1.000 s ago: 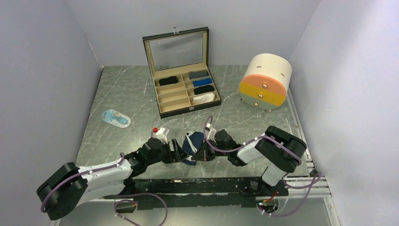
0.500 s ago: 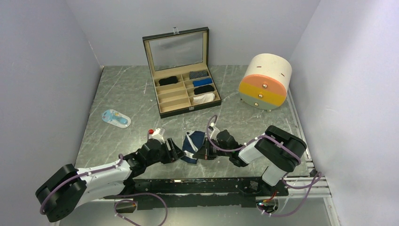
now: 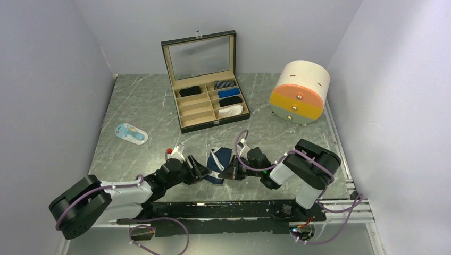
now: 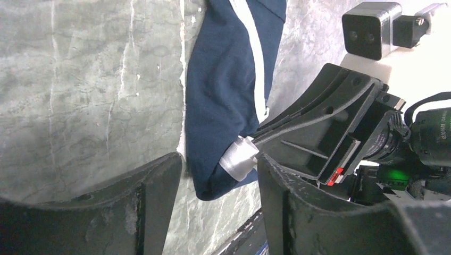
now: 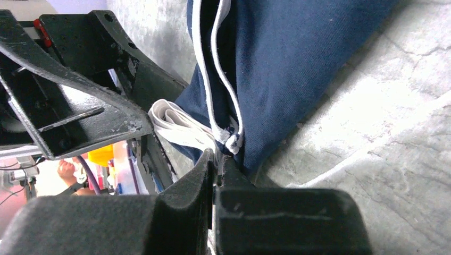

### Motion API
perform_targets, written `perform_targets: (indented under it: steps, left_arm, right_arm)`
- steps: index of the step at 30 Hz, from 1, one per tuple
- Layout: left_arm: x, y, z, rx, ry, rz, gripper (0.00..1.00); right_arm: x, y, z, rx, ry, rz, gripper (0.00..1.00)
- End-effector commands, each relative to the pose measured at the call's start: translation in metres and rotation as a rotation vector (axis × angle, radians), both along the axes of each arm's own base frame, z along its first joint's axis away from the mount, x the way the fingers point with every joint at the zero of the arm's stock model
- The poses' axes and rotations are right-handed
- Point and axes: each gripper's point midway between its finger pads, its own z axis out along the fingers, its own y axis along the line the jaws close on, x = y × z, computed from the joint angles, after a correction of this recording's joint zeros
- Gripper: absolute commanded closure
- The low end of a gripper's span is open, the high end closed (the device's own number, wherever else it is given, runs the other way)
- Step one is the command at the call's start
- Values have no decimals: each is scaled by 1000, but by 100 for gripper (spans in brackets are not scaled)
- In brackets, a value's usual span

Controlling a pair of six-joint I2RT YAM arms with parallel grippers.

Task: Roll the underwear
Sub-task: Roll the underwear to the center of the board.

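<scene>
Grey marbled tabletop (image 3: 143, 101), enclosed by pale lilac walls (image 3: 53, 64).
My right gripper (image 3: 228, 173) is clenched on the white trim of the navy underwear (image 3: 219, 159); my left gripper (image 3: 200, 171) is closing, the garment's end between its jaws.

Pale lilac walls (image 3: 53, 79) around grey marbled tabletop (image 3: 143, 101)

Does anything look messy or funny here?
The navy underwear lies crumpled on the table, one end pinched by the right gripper, while other cloths sit neatly rolled in the box. Nothing looks spilled or broken.
</scene>
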Motion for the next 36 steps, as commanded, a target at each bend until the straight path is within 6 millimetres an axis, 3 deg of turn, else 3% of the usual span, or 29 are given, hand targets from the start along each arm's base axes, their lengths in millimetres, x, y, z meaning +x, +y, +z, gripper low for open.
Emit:
perform_targets:
  steps: [1,3,7,10,15,18,25,29,32,36]
  left_arm:
    - [-43,59,-83,288,241,56,41]
    - [-53,70,-95,290,262,70,47]
    - [-52,64,-94,253,252,57,48]
    - [-53,67,-103,343,283,32,54]
    - [-50,67,-103,351,280,43,72]
    - [-49,73,-104,399,268,36,76]
    - [-35,58,-89,428,215,-30,84]
    - [-35,55,-87,436,215,-57,87]
    - [-37,54,-87,430,216,-69,87]
    - [-38,58,-89,455,218,-76,86]
  right_arm:
    - [5,-10,-13,-42,35,-46,100]
    - [6,-10,-9,-27,35,-54,100]
    - [6,-5,-9,-25,43,-29,98]
    - [8,-4,-7,-10,48,-43,97]
    - [11,-2,8,40,16,-58,81]
    - [13,-3,12,20,-31,-45,74]
    - [9,-17,21,-84,-134,15,61]
    - [32,-30,46,-206,-358,22,59]
    - [44,-29,93,-193,-685,75,57]
    - [29,-26,126,-171,-1148,242,45]
